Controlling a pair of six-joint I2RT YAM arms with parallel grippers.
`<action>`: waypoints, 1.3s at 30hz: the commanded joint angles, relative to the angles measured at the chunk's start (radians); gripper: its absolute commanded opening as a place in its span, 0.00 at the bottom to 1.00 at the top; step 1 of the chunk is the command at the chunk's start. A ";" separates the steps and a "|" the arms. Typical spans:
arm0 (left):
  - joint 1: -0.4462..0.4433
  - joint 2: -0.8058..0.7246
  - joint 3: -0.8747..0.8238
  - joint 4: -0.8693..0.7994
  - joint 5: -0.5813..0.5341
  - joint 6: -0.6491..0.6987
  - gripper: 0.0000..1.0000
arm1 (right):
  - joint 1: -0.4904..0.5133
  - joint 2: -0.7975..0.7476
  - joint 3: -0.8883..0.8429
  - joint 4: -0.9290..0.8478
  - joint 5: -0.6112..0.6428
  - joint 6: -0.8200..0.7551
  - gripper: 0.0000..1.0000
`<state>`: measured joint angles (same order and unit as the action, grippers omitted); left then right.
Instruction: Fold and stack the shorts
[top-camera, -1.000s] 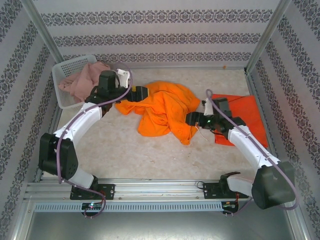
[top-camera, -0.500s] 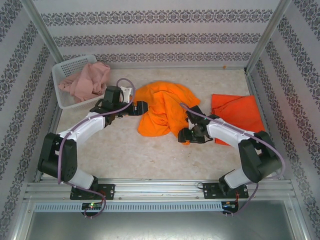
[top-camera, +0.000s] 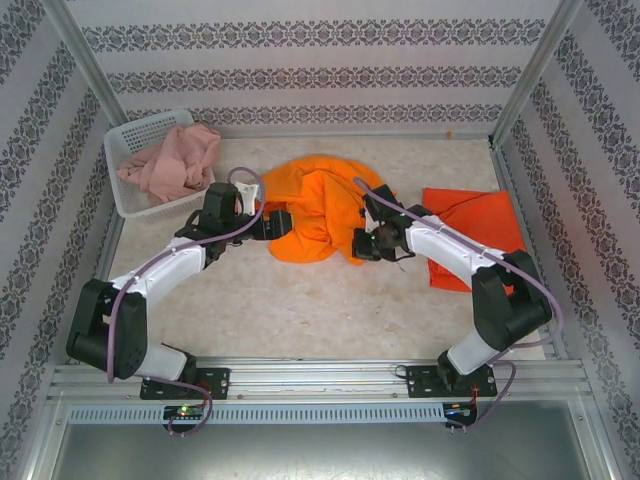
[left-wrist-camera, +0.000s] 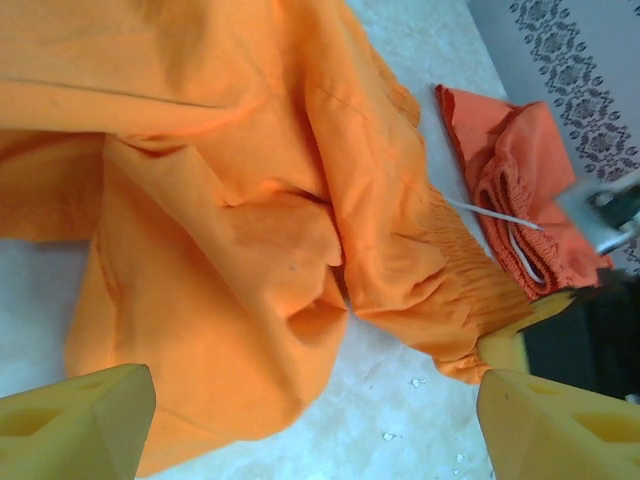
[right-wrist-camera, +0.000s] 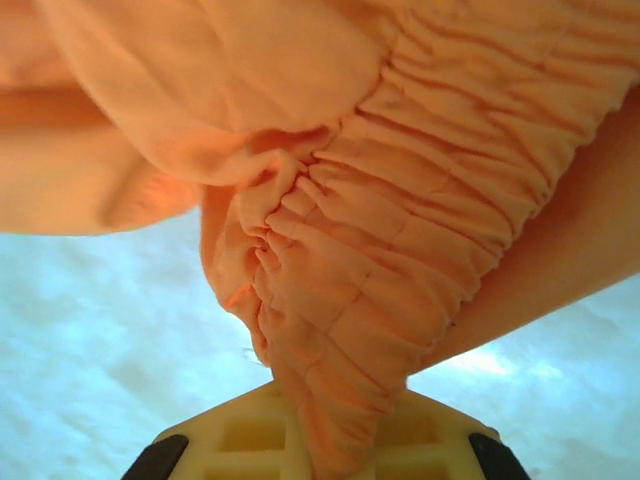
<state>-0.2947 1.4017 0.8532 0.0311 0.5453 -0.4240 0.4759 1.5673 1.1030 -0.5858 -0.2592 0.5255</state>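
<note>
In the right wrist view, the right gripper (right-wrist-camera: 330, 440) has its jaws closed on the gathered elastic waistband of the bright orange shorts (right-wrist-camera: 380, 230), the cloth pinched between the yellow fingers. In the left wrist view, the left gripper (left-wrist-camera: 310, 420) stands wide open, one finger at each lower corner, holding nothing; the shorts' crumpled hem lies between them.

The top view shows both grippers flanking the bright orange shorts (top-camera: 320, 205) at the centre of the table (top-camera: 300, 310). The red-orange shorts (top-camera: 475, 235) lie flat at the right. The dusty pink shorts (top-camera: 175, 160) spill from the white mesh basket (top-camera: 135, 135) at the upper left.
</note>
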 joint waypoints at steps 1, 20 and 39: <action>-0.016 -0.057 -0.027 0.054 -0.033 0.021 0.84 | 0.004 -0.103 0.138 0.010 -0.055 0.007 0.04; -0.174 -0.087 -0.038 0.029 -0.171 0.103 0.80 | -0.115 -0.153 0.352 0.091 0.027 0.323 0.00; -0.540 0.424 0.305 -0.142 -0.398 0.191 0.61 | -0.228 -0.135 0.137 0.235 0.031 0.424 0.01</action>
<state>-0.8165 1.7634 1.0958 -0.0406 0.2043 -0.2562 0.2592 1.4265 1.2587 -0.3981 -0.2184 0.9302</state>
